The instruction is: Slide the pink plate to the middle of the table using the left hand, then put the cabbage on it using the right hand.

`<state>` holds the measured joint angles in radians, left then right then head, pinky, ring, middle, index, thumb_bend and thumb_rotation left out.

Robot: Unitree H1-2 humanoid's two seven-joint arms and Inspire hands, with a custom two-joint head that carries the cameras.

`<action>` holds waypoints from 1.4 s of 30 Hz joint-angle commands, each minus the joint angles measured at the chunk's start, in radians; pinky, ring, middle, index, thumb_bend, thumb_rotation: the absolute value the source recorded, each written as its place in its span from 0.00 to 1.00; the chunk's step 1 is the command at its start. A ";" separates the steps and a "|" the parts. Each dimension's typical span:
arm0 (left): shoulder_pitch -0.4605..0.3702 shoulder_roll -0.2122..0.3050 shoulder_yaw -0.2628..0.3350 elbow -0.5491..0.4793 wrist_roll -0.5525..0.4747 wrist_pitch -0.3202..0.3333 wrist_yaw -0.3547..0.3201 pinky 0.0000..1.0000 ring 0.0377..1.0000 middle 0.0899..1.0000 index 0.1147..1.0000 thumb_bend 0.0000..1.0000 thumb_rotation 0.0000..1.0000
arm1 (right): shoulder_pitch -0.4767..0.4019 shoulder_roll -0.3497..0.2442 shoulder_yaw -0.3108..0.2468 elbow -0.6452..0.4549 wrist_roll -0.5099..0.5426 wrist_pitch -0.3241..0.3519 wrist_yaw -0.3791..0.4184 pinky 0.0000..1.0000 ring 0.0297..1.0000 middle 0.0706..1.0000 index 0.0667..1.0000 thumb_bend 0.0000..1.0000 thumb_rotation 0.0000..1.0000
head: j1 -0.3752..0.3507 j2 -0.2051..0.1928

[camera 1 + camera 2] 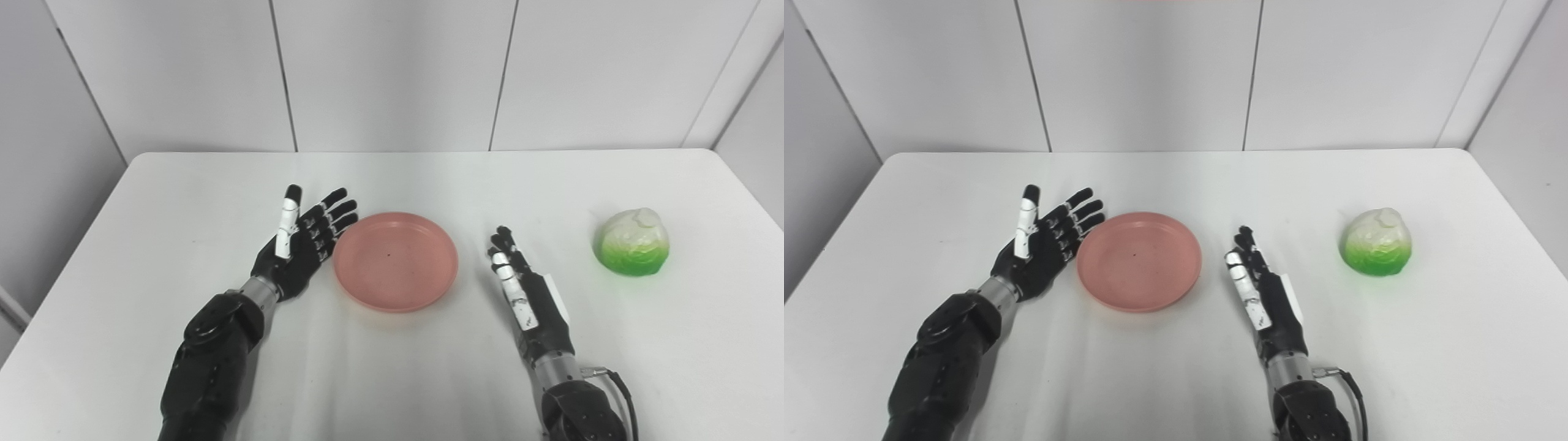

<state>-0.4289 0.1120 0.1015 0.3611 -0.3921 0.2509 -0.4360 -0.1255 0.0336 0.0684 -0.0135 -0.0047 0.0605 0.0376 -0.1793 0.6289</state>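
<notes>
Nearest us, our right hand (525,288) hovers edge-on with straight fingers, holding nothing. Our left hand (301,245) is open too, palm turned up — its fingertips (346,215) just beside the pink plate (395,261), which lies between our hands at about the middle of the table (184,202), seemingly placed. The cabbage (632,242) sits well apart, out to the right of our right hand and slightly beyond — plainly the nearer hand. It is roundish, with no clear long axis. We read no writing anywhere.
</notes>
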 commanded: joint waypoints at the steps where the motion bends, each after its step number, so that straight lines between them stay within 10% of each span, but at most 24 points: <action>1: -0.009 -0.014 0.004 -0.058 -0.020 0.021 0.017 0.95 0.94 0.92 0.91 0.82 1.00 | -0.032 0.016 0.004 -0.011 -0.006 -0.039 -0.008 0.98 0.96 0.97 0.98 0.59 0.88 | -0.008 0.001; 10: 0.079 -0.046 -0.020 -0.178 0.000 0.070 0.076 0.97 0.96 0.94 0.92 0.83 1.00 | -0.042 0.016 0.010 -0.003 -0.023 -0.042 -0.013 0.98 0.97 0.98 0.99 0.60 0.90 | -0.002 0.005; 23: 0.233 -0.128 -0.098 -0.341 0.176 -0.054 0.224 1.00 1.00 0.99 0.99 0.75 1.00 | -0.033 0.002 -0.002 -0.022 -0.002 -0.032 -0.003 0.97 0.96 0.96 0.98 0.62 0.88 | 0.046 0.009; 42: 0.268 -0.198 -0.159 -0.246 0.401 -0.330 0.402 1.00 1.00 1.00 1.00 0.66 1.00 | -0.037 -0.020 -0.030 0.001 0.033 -0.060 0.001 0.96 0.94 0.95 0.95 0.63 0.85 | 0.056 -0.018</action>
<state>-0.1479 -0.0751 -0.0574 0.0991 -0.0129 -0.0238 -0.0666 -0.1309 0.0094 0.0471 -0.0037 0.0250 0.0584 0.0437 -0.1242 0.6121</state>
